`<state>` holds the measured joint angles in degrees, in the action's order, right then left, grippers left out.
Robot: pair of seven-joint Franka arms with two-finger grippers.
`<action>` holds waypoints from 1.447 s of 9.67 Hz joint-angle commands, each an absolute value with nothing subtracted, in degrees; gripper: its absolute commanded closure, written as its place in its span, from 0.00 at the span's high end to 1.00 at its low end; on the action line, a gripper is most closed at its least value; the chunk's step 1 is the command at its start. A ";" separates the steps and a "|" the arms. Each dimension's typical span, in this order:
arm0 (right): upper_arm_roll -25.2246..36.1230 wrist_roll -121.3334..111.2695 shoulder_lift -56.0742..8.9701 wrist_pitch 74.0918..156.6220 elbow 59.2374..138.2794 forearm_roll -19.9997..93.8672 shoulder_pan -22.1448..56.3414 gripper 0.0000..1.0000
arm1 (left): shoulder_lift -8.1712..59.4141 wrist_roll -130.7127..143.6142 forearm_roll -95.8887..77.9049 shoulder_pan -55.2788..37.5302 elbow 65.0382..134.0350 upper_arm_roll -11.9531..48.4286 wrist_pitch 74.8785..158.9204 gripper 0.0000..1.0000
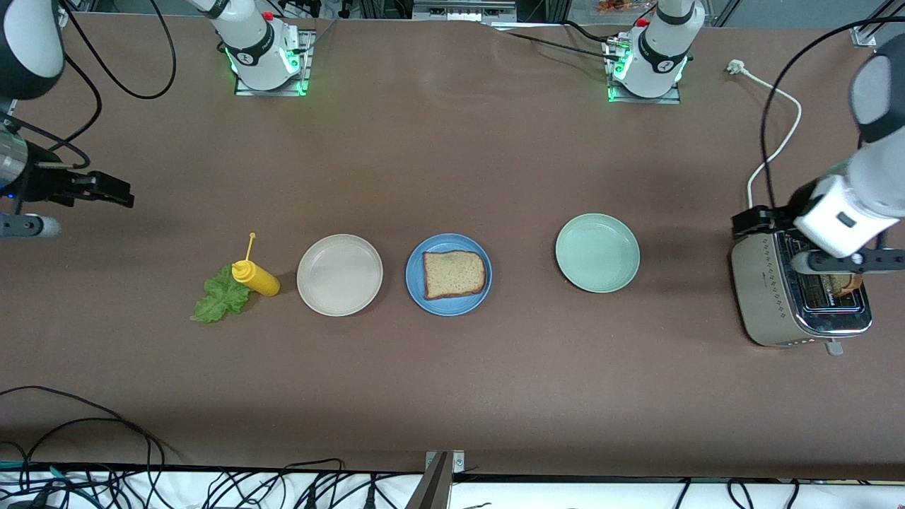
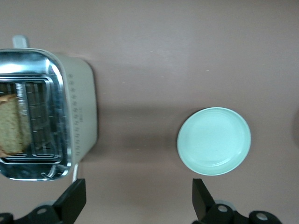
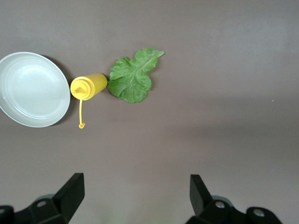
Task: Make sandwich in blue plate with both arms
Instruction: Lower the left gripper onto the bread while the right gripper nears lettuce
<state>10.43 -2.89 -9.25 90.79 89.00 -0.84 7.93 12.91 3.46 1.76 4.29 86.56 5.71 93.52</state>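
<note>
Front view: we find the blue plate (image 1: 449, 275) at mid-tabletop (image 1: 452, 382) with one bread slice (image 1: 454, 273) lying flat in it. A beige plate (image 1: 339, 274) sits just beside it toward the right arm's end, a green plate (image 1: 597, 252) apart toward the left arm's end. A yellow bottle (image 1: 256, 277) lies beside the beige plate, touching the lettuce (image 1: 220, 295). A toaster (image 1: 799, 290) stands at the left arm's end, a second slice (image 1: 841, 284) in its slot. The left gripper (image 1: 760, 220) hangs above the toaster's edge; the right gripper (image 1: 106, 189) hangs over bare tabletop at the right arm's end.

Left wrist view: the fingers (image 2: 74, 198) stand wide, holding nothing. Below lie the toaster (image 2: 70, 112), the slice (image 2: 11, 126) upright in its slot, and the green plate (image 2: 214, 141).

Right wrist view: the fingers (image 3: 72, 189) stand wide, empty. We note the lettuce (image 3: 133, 77), the bottle (image 3: 88, 87) touching it, and the beige plate (image 3: 32, 88) just beside the bottle.
</note>
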 commanded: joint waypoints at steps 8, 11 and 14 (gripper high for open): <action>10.81 -12.04 -23.18 102.63 88.42 4.57 5.54 1.00 | 13.27 -17.74 0.18 4.57 94.56 -9.48 106.68 1.00; 10.29 -7.32 -28.11 109.23 89.38 6.15 5.28 1.00 | 16.42 -22.58 -0.35 5.80 94.66 -11.77 111.25 1.00; 7.05 -4.66 -32.07 114.76 90.52 6.24 3.88 1.00 | 19.24 -22.76 -0.44 6.76 94.57 -11.87 113.54 1.00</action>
<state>9.73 -6.17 -30.17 110.96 89.67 5.28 5.61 17.53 -20.87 1.28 6.38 94.75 -11.54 111.46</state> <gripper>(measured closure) 0.000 0.000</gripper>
